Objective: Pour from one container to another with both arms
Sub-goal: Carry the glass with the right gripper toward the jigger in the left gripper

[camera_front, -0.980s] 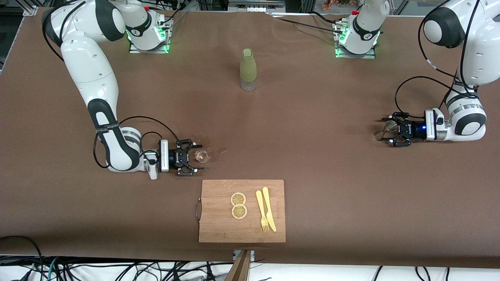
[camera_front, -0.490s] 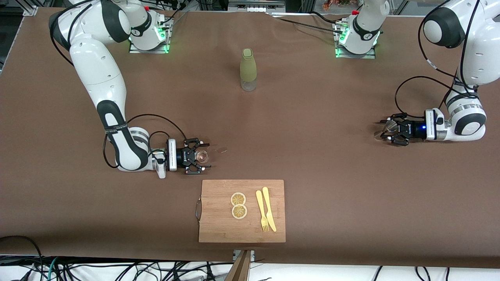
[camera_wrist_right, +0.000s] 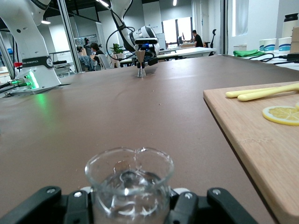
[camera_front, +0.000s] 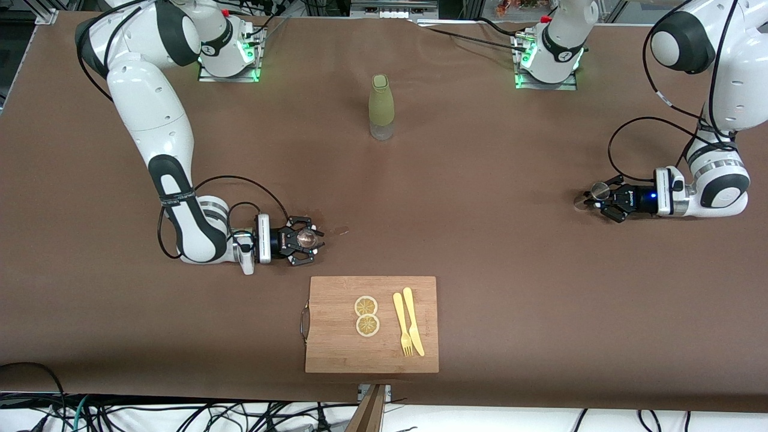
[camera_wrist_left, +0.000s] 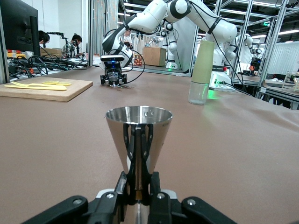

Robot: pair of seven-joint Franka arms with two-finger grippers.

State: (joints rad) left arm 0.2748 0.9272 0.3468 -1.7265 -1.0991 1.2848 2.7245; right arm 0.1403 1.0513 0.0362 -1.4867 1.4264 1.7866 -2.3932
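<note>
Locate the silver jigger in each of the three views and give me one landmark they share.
Front view: the silver jigger sits between the left gripper's fingers at the left arm's end of the table.
Left wrist view: the jigger fills the centre foreground, clamped at its waist.
Right wrist view: the jigger is small and distant, under the left gripper.
Shared landmark: the wooden cutting board.

Right gripper (camera_front: 310, 239) low over the brown table (camera_front: 480, 240), fingers closed around the glass cup (camera_front: 306, 238), just past the cutting board (camera_front: 372, 324). Left gripper (camera_front: 594, 198) at its own end of the table, clamped on the metal jigger (camera_front: 596, 192). Green bottle (camera_front: 381, 107) stands upright near the bases.
</note>
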